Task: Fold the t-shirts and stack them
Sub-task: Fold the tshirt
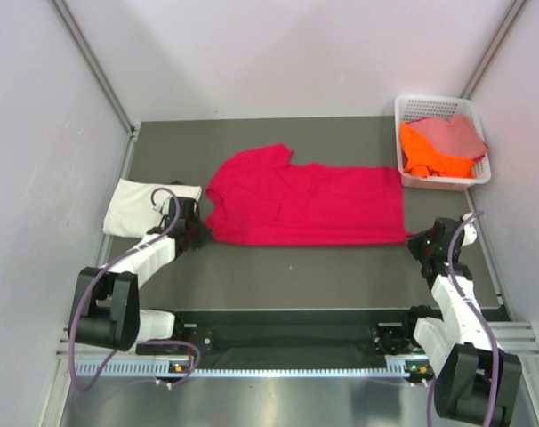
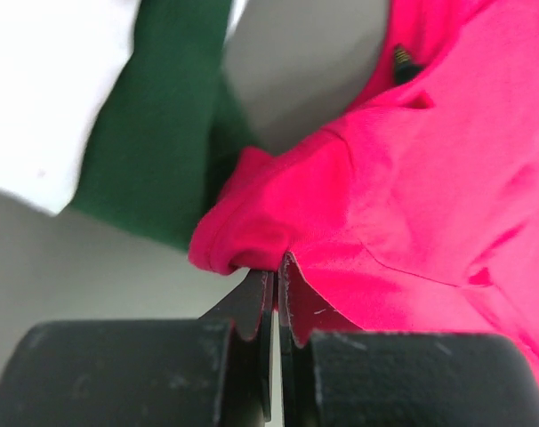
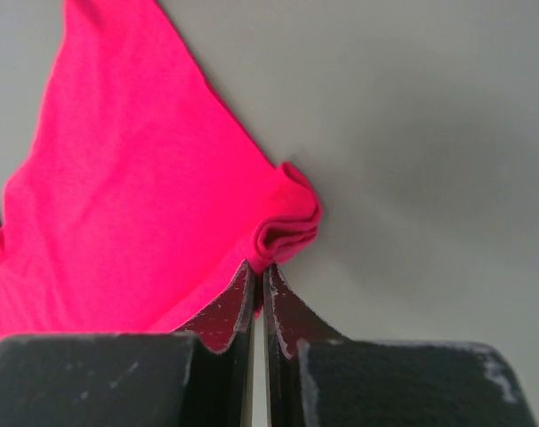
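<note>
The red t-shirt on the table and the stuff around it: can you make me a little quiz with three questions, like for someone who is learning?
1. True or false: the crimson-red cotton t-shirt lies inside the white plastic lattice basket.
2. What does the left gripper pinch? A) the red t-shirt's edge B) the basket's rim C) nothing
3. How many t-shirts show in the basket, and in which colours?
Key: 1 false, it lies spread on the dark table; 2 A; 3 two, an orange t-shirt and a dusty-pink t-shirt.
</note>
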### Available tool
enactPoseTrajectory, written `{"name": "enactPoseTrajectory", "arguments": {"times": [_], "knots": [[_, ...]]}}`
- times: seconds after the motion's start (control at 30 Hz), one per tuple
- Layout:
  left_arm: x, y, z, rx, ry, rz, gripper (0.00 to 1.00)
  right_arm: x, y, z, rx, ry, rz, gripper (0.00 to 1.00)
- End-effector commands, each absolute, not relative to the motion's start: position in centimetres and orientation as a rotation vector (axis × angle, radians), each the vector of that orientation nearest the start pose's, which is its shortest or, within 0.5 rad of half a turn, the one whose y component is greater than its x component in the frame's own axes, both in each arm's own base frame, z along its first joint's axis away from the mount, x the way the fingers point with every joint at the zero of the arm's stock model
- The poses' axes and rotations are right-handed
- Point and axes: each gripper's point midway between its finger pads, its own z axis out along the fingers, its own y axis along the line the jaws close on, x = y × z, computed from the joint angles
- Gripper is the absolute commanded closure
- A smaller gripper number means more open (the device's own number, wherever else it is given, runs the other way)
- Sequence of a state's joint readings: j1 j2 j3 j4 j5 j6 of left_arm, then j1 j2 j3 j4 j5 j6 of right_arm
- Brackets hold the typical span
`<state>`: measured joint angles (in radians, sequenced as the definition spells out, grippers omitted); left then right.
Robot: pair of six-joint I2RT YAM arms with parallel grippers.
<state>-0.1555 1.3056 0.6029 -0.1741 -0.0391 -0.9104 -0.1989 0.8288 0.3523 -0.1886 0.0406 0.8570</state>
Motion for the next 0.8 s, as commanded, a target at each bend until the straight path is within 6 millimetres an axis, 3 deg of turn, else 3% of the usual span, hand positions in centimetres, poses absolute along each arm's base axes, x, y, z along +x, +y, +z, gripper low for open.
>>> {"name": "enactPoseTrajectory", "arguments": {"times": [0.0, 0.1, 0.13, 0.17, 0.2, 0.23, 0.27, 0.33, 0.4, 0.43, 0.5, 0.53, 0.57, 0.6, 0.63, 0.67, 0.77], "knots": [[31.3, -7.1, 4.4, -0.95, 2.291, -0.415, 1.0, 26.7, -3.9, 7.4, 1.177, 1.896, 0.275, 1.0], [32.8, -7.5, 5.4, -0.931, 2.302, -0.425, 1.0, 28.4, -3.9, 9.2, 1.166, 1.87, 0.312, 1.0], [34.7, -7.8, 7.4, -0.908, 2.266, -0.443, 1.0, 28.9, -3.9, 9.4, 1.174, 1.881, 0.319, 1.0], [35.5, -7.8, 8.3, -0.903, 2.26, -0.442, 1.0, 30.2, -3.9, 11.8, 1.148, 1.85, 0.347, 1.0], [35.6, -7.7, 8.4, -0.91, 2.291, -0.417, 1.0, 30.8, -3.9, 12.7, 1.141, 1.847, 0.358, 1.0], [37.2, -7.8, 10.8, -0.881, 2.247, -0.433, 1.0, 31.2, -3.8, 13.1, 1.14, 1.859, 0.362, 1.0], [37.5, -7.7, 11.8, -0.876, 2.233, -0.428, 1.0, 32.0, -3.8, 15.2, 1.109, 1.833, 0.38, 1.0], [37.8, -7.2, 13.4, -0.867, 2.193, -0.406, 1.0, 32.3, -3.9, 16.5, 1.084, 1.812, 0.386, 1.0], [37.2, -6.7, 14.2, -0.861, 2.162, -0.398, 1.0, 31.7, -4.2, 15.9, 1.087, 1.809, 0.358, 1.0], [36.1, -6.4, 12.6, -0.868, 2.188, -0.37, 1.0, 31.2, -4.3, 15.5, 1.092, 1.805, 0.347, 1.0], [34.4, -6.1, 11.0, -0.881, 2.217, -0.347, 1.0, 29.2, -4.5, 11.7, 1.154, 1.86, 0.296, 1.0], [32.4, -5.8, 8.3, -0.919, 2.274, -0.314, 1.0, 28.2, -4.5, 10.5, 1.179, 1.876, 0.285, 1.0], [31.7, -5.9, 7.7, -0.924, 2.276, -0.331, 1.0, 26.6, -4.4, 7.8, 1.222, 1.92, 0.263, 1.0], [30.8, -6.0, 6.7, -0.934, 2.29, -0.338, 1.0, 26.0, -4.4, 6.8, 1.254, 1.919, 0.261, 1.0], [29.0, -5.9, 4.5, -0.964, 2.324, -0.329, 1.0, 25.5, -4.3, 6.5, 1.256, 1.905, 0.267, 1.0], [29.1, -6.1, 4.7, -0.952, 2.291, -0.366, 1.0, 24.7, -4.1, 5.2, 1.276, 1.919, 0.262, 1.0], [27.9, -6.3, 3.5, -0.972, 2.312, -0.382, 1.0, 24.1, -4.4, 5.2, 1.27, 1.885, 0.246, 1.0]]}}
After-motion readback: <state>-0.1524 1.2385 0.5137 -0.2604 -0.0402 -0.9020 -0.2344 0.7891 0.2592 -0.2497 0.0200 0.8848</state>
